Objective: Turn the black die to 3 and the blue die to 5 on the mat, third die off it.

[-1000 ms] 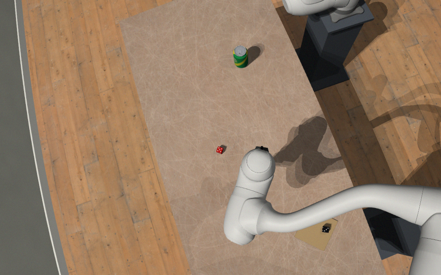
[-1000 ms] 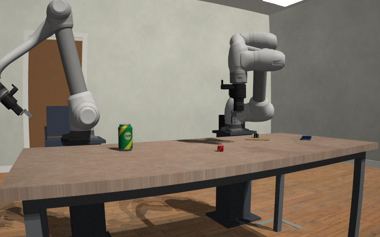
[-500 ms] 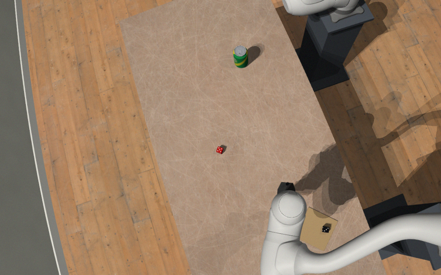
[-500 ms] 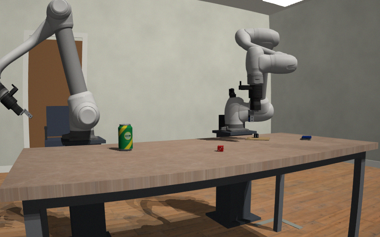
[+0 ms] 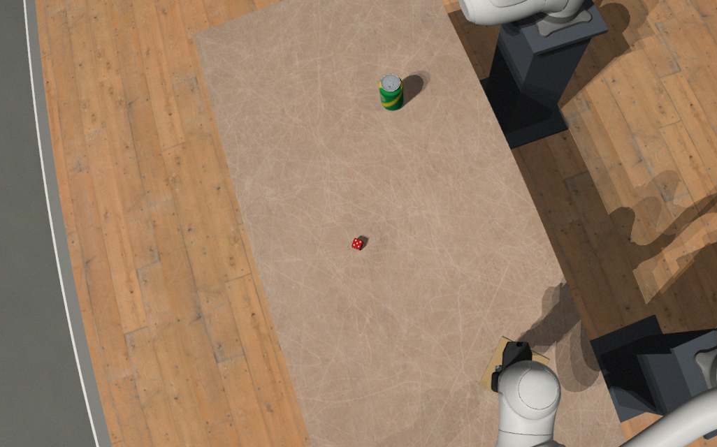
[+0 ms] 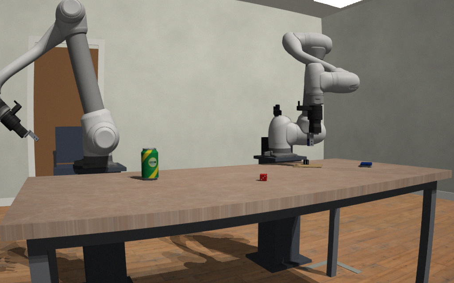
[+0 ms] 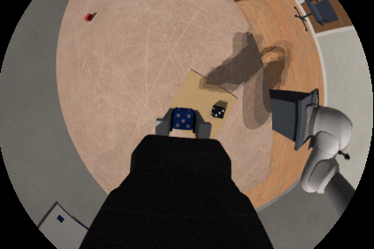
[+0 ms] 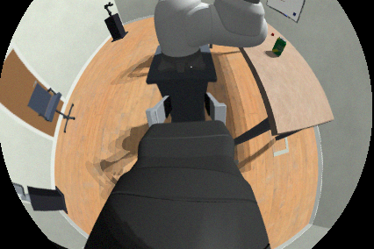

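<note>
Blue die [image 6: 308, 143] [image 7: 183, 118], apparently five up, sits between the half-spread jaws of the left gripper [image 6: 310, 143] [image 7: 183, 116] above the mat [image 5: 490, 366] [image 6: 313, 166] [image 7: 190, 88]; lowering it level, wholly inside the edges and beside the black die [image 6: 305, 162] [image 7: 218, 111] without a knock, should suit this step. On the mat, the black die's top number is unclear and may need turning, while the red die [image 5: 357, 244] [image 6: 263, 177] [image 7: 89, 17] [image 8: 272, 34] lies well off it, as does the drink can [image 5: 391, 94] [image 6: 149, 163] [image 8: 279, 46], and the right gripper [image 6: 37, 139] [image 8: 187, 101] hangs wide and empty far from it.
</note>
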Motion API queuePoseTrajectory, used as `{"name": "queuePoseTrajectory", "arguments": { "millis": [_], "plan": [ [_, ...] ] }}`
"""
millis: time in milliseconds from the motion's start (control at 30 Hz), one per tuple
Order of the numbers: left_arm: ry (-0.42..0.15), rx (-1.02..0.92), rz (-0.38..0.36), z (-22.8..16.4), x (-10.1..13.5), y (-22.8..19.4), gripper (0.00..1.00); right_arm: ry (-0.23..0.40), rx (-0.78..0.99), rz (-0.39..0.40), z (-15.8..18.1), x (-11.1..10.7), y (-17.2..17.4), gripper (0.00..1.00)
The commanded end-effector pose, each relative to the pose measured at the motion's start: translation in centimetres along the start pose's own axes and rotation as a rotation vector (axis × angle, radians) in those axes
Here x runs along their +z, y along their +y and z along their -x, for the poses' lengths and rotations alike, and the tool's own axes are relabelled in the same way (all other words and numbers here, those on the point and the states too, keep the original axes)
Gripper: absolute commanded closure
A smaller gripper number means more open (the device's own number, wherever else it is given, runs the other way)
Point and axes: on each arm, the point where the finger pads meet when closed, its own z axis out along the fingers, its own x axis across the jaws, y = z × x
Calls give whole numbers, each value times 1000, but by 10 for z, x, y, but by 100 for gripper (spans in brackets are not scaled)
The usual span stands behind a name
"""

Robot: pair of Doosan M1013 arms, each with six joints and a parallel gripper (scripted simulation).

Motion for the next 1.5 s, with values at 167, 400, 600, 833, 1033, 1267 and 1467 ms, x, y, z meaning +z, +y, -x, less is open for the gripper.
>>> {"name": "queuePoseTrajectory", "arguments": {
  "millis": [167, 400, 600, 833, 1033, 1267, 1467],
  "plan": [
    [-3, -2, 0, -7, 0, 6, 51, 0, 0, 1, 0, 0, 0, 0],
    [-3, -2, 0, -7, 0, 6, 51, 0, 0, 1, 0, 0, 0, 0],
    [-3, -2, 0, -7, 3, 6, 51, 0, 0, 1, 0, 0, 0, 0],
    [-3, -2, 0, -7, 26, 6, 51, 0, 0, 1, 0, 0, 0, 0],
    [-3, -2, 0, -7, 55, 6, 51, 0, 0, 1, 0, 0, 0, 0],
    [-3, -2, 0, -7, 77, 6, 51, 0, 0, 1, 0, 0, 0, 0],
    [-3, -2, 0, -6, 92, 6, 51, 0, 0, 1, 0, 0, 0, 0]
  ]
}}
